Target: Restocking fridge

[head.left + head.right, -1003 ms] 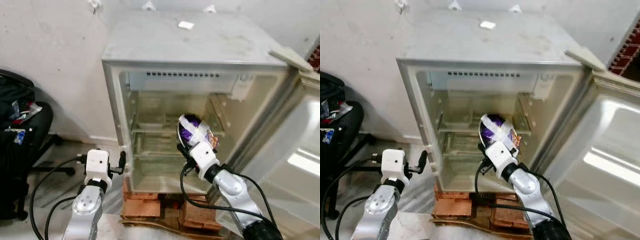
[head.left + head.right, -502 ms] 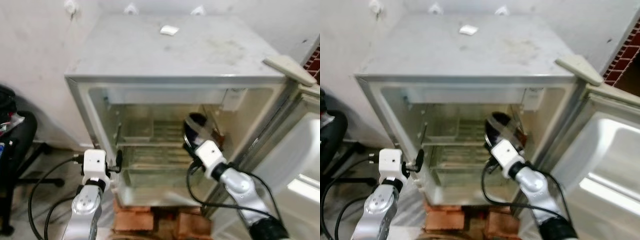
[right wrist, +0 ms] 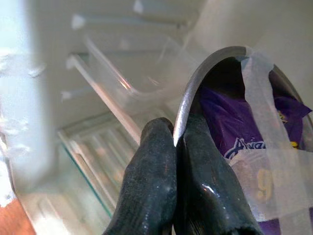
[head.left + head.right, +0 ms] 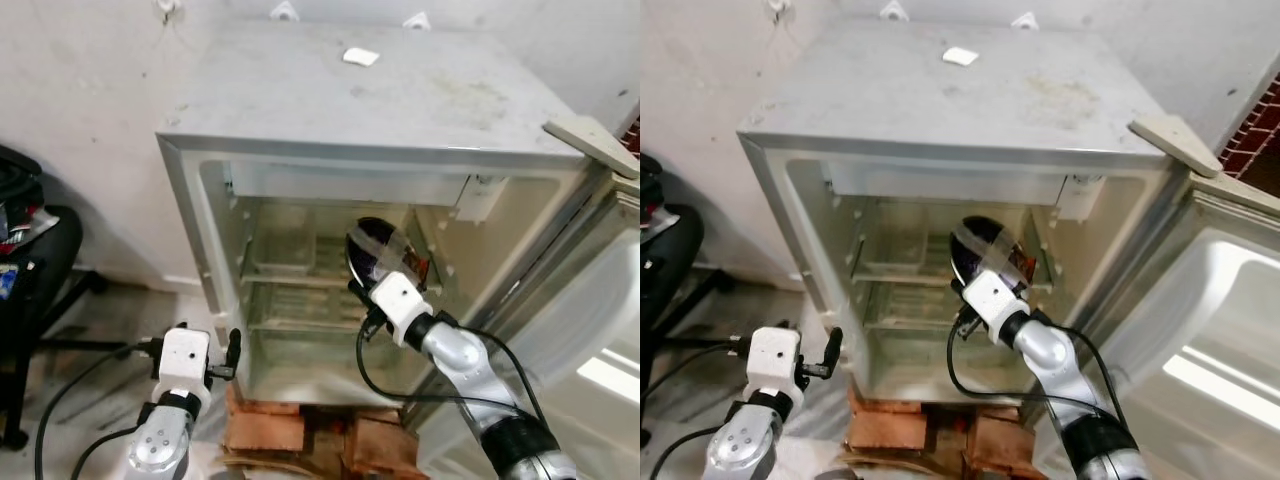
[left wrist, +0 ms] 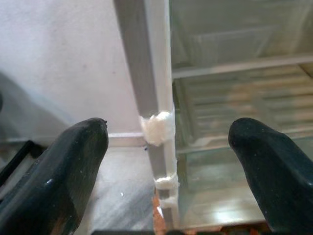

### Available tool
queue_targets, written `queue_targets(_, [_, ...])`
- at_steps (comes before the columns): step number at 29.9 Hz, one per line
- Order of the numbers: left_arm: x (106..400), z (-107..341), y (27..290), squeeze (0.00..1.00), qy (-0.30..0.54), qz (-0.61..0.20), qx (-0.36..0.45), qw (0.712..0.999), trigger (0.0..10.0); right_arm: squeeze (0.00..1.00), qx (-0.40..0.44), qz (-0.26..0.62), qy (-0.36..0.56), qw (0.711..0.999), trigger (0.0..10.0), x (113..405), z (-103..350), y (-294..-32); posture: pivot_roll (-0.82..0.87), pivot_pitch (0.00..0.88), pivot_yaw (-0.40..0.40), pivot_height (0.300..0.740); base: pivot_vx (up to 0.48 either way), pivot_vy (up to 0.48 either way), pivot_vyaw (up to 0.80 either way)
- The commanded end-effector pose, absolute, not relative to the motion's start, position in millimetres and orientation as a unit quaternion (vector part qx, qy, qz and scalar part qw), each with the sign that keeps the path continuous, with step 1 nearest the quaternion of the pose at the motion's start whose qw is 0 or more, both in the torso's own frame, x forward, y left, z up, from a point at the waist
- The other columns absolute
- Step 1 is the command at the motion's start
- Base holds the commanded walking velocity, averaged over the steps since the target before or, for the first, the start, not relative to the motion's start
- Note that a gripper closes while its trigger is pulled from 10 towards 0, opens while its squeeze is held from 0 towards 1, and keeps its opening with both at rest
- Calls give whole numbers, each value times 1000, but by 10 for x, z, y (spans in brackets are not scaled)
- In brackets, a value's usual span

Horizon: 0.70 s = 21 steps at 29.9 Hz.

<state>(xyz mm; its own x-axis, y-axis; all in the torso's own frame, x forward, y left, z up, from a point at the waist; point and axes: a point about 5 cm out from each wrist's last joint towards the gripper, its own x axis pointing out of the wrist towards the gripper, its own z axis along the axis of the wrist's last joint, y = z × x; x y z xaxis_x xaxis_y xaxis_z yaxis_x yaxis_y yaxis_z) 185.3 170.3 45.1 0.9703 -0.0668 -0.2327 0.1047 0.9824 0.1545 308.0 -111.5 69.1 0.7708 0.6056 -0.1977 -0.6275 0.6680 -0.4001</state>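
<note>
- The right hand (image 3: 176, 196) pinched the rim of a round metal bowl (image 4: 378, 250) with purple packets taped inside, just within the open white fridge (image 4: 330, 140), above its clear shelf (image 4: 300, 325).
- The left hand (image 5: 166, 161) hung open beside the fridge's left front edge.

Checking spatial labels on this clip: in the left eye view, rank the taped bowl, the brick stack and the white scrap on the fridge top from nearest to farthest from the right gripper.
1. Taped bowl: right gripper pinches its rim, inside the fridge.
2. Brick stack: below, under the fridge.
3. White scrap: far back on the fridge top.
</note>
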Motion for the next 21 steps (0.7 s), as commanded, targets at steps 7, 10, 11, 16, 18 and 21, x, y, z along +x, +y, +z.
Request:
queue_targets(7, [1632,605,1703,0,111,-29,96,989,10000,0,-291,339,31,894,10000,3410,870,-948,207,172,-119,740,0,0,0])
queue_targets(10, [1560,647,1788,0,120,2,88,989,10000,0,-302,330,55,893,10000,3543,930,-864,229,192,-127,740,0,0,0])
queue_targets(11, [1545,655,1811,0,123,11,82,989,10000,0,-310,332,57,889,10000,3564,949,-848,243,210,-133,740,0,0,0])
queue_targets(16, [1475,732,1905,0,130,35,83,987,10000,0,-361,299,81,880,10000,3717,1056,-876,266,237,-142,740,0,0,0])
queue_targets(18, [1448,736,1918,0,134,42,80,987,10000,0,-362,284,94,883,10000,3748,1071,-920,268,241,-143,740,0,0,0])
queue_targets(21, [1422,741,1917,0,139,44,80,986,10000,0,-366,266,110,885,10000,3774,1074,-979,271,245,-145,740,0,0,0])
